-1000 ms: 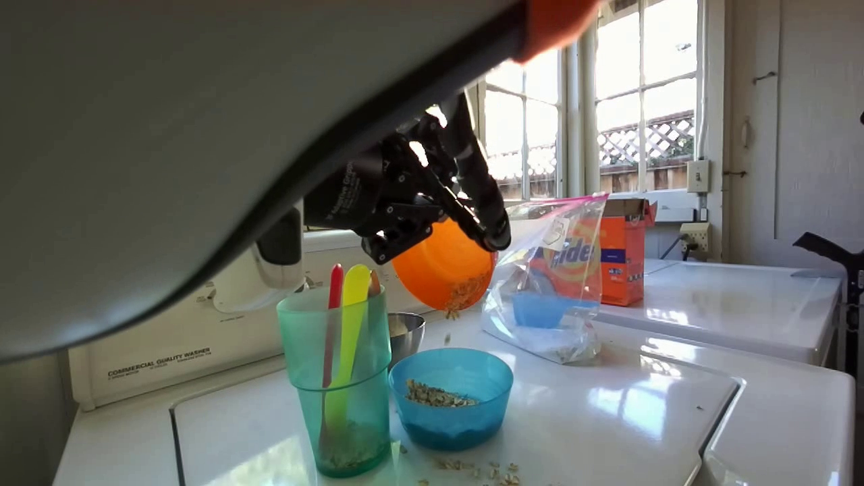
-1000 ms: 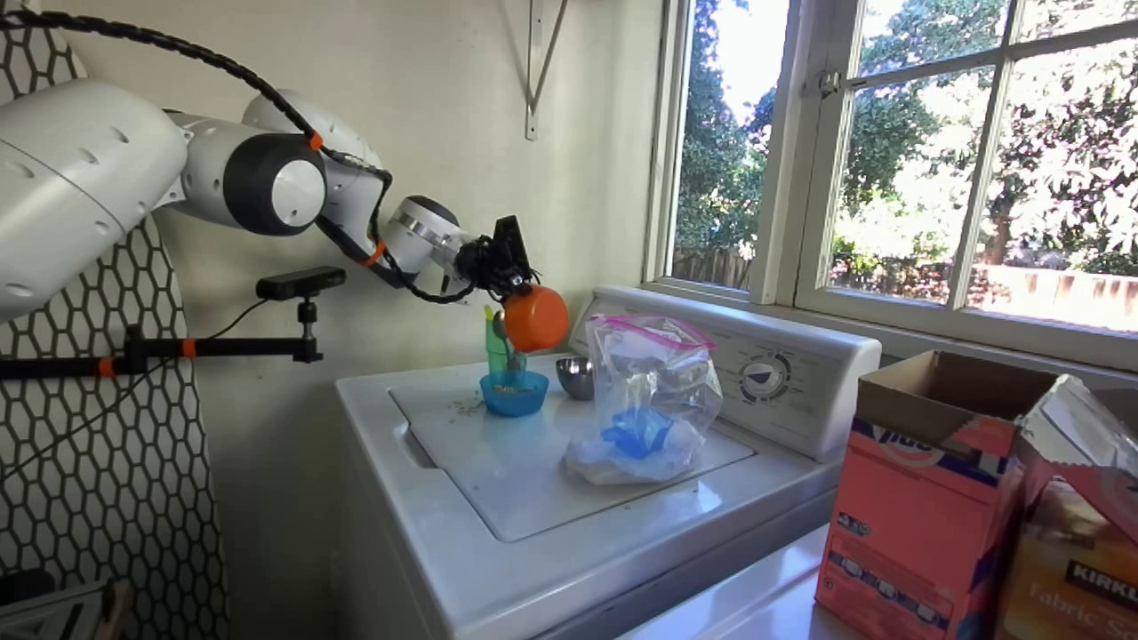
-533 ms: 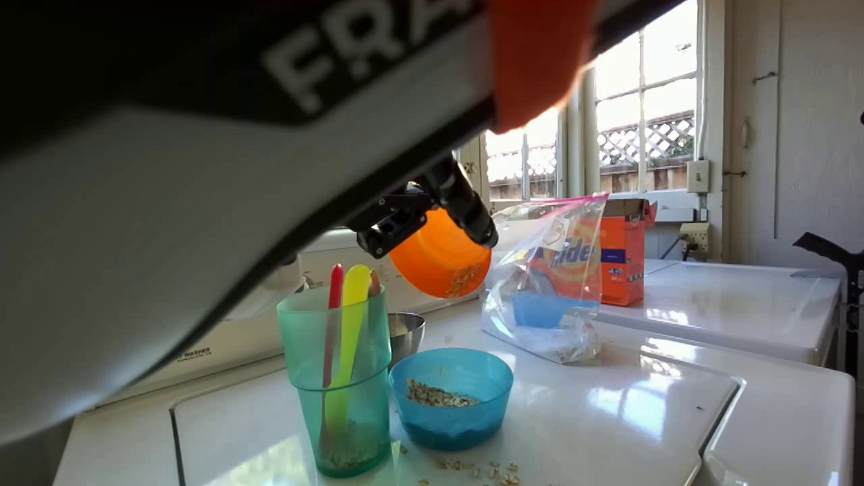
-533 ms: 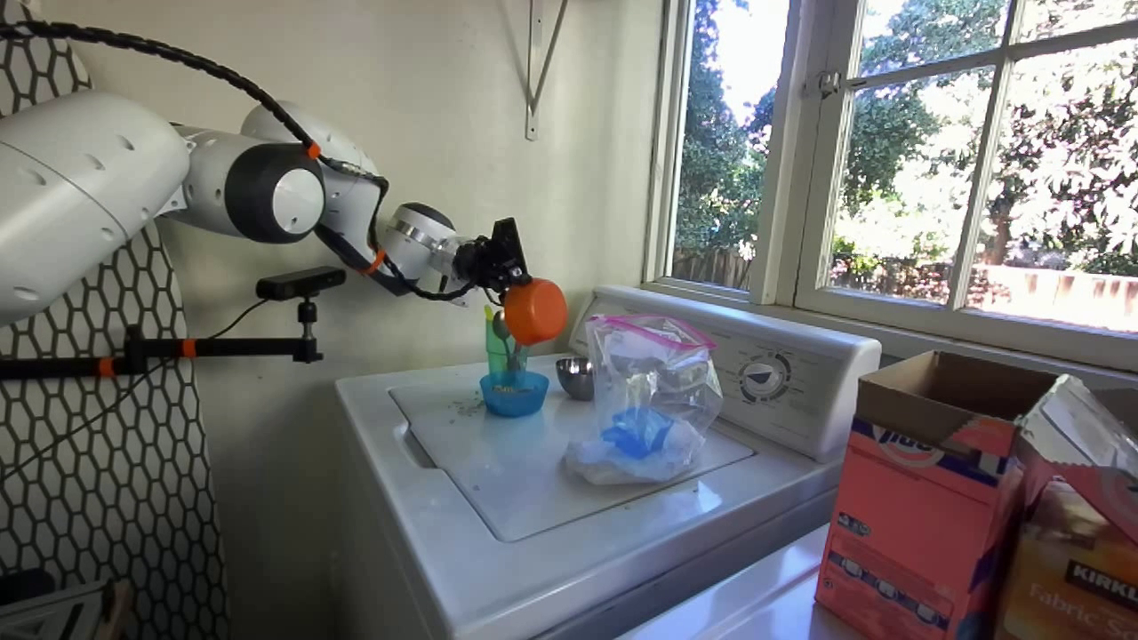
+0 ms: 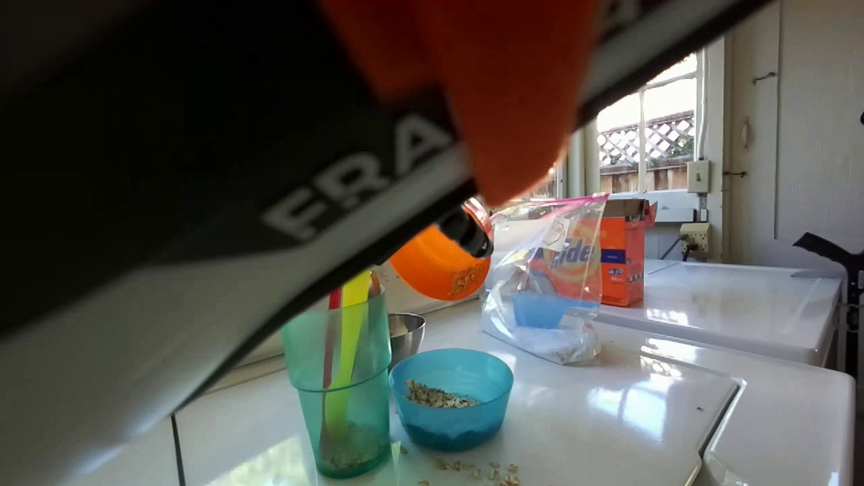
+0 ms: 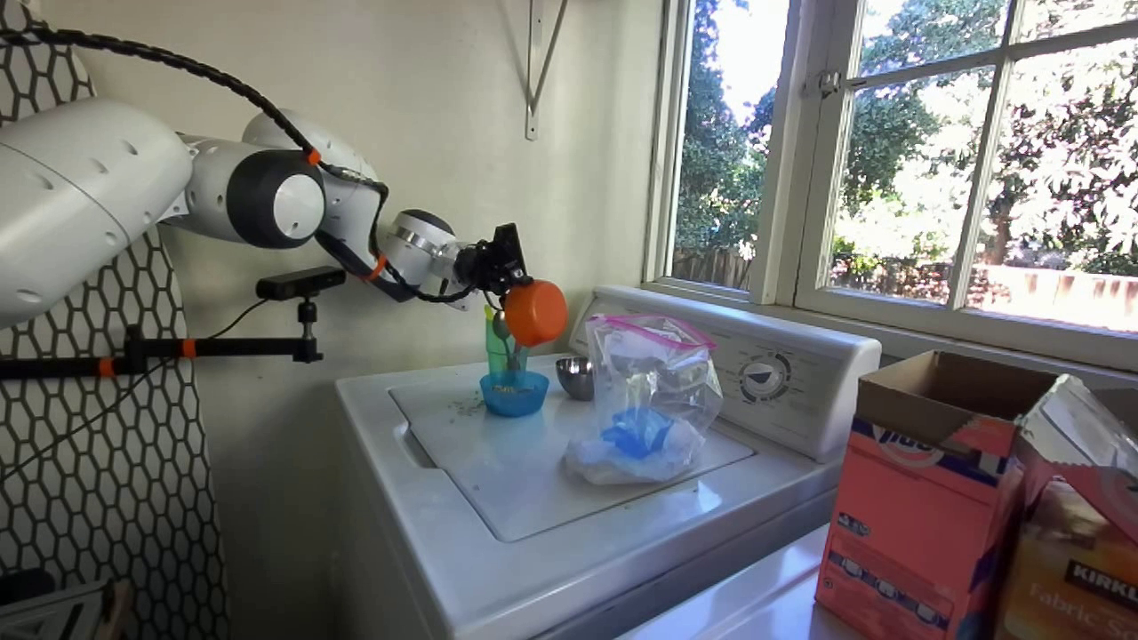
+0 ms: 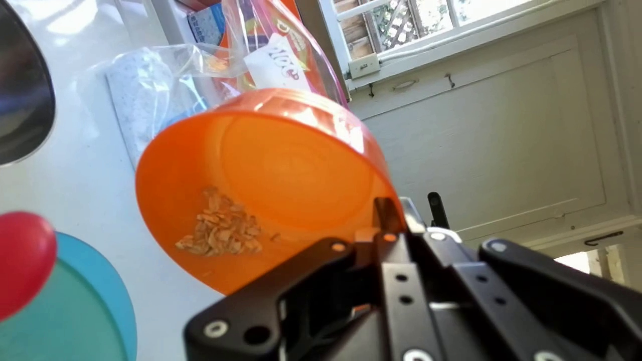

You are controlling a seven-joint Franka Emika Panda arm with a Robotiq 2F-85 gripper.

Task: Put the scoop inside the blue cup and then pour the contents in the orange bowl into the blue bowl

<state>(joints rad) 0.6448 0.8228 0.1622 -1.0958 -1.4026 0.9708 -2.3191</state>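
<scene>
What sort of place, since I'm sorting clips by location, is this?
Likely a laundry room, given the glossy white washing machine with its round control dial and the orange cardboard Tide box.

A bowl [image 6: 536, 313] hangs between the jaws; below them, on the tabletop [image 5: 574, 418], another bowl [image 5: 472, 422] beside a cup [image 5: 371, 391], scoop [image 5: 330, 344] inside.

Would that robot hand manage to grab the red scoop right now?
Probably not: the gripper holds the tilted orange bowl, though the red scoop pokes up from the teal tumbler.
</scene>
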